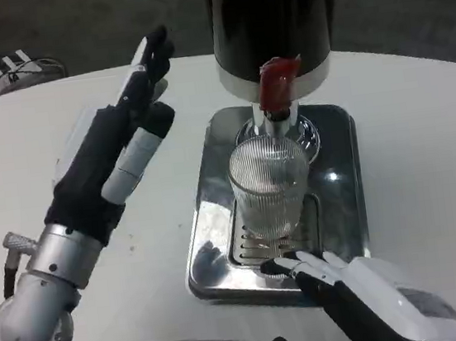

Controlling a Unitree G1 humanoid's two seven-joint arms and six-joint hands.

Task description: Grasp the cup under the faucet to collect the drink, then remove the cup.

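A clear ribbed cup (pixel 269 184) stands upright on the drip grate of a steel tray (pixel 347 206), directly beneath the red faucet lever (pixel 276 84) of a black drink dispenser (pixel 274 15). My left hand (pixel 121 146) is raised to the left of the tray with its fingers stretched out and apart, holding nothing. My right hand (pixel 355 288) sits low at the tray's near edge, just in front of the cup, fingers spread toward it without touching it.
The tray rests on a round white table (pixel 423 130) whose edge curves across the back. Cables and a small device (pixel 4 71) lie on the dark floor at the far left.
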